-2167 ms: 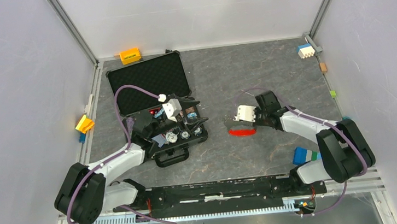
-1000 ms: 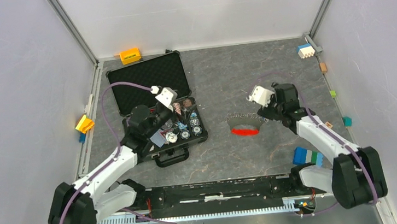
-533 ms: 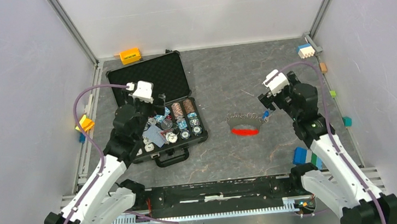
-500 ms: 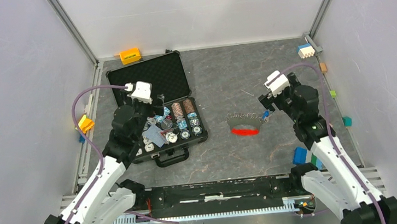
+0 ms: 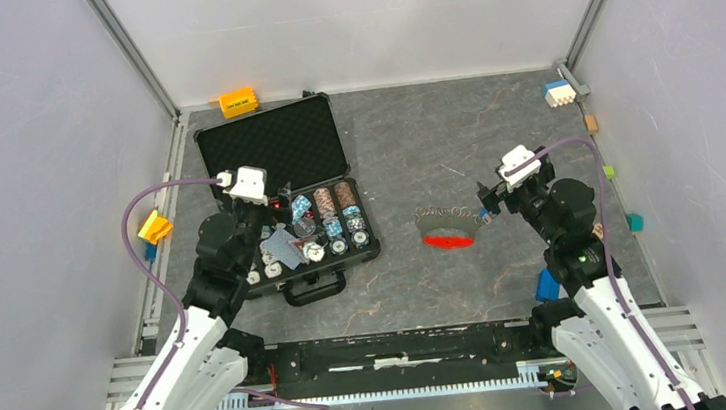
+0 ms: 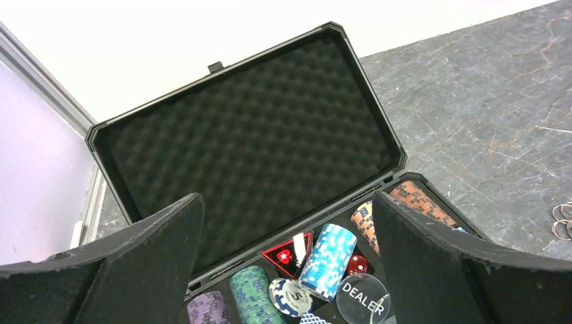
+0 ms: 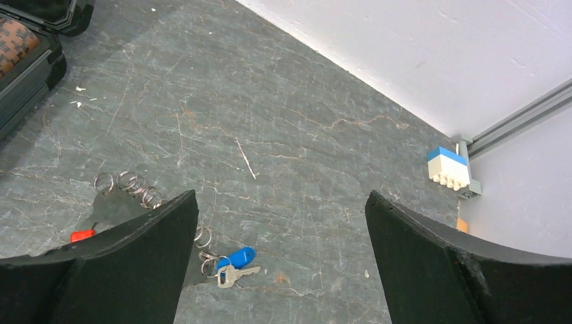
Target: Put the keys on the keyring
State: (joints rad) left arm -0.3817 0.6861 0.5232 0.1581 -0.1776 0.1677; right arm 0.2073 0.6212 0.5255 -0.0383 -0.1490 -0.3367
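The keyring (image 5: 445, 215) lies on the table as a curved string of small metal rings with a red strip (image 5: 446, 241) below it. At its right end are the keys: one with a blue head (image 7: 237, 258) and a plain silver one (image 7: 228, 275), both joined to the last rings (image 7: 202, 236). My right gripper (image 7: 282, 199) hangs open above them, raised off the table, with nothing between its fingers; in the top view this right gripper (image 5: 488, 201) sits just right of the chain. My left gripper (image 6: 287, 199) is open and empty over the poker chip case.
An open black case (image 5: 273, 148) with poker chips (image 6: 328, 252) and a clear dealer button (image 6: 361, 298) stands at the left. Small blocks lie along the edges: orange (image 5: 239, 101), yellow (image 5: 154, 226), white and blue (image 5: 558, 94), teal (image 5: 635, 222), blue (image 5: 548, 285).
Both arms have moved up, the right one much more. The right gripper left the keyring and rose; the left gripper lifted away from the case. The right one opened; the left stayed open.
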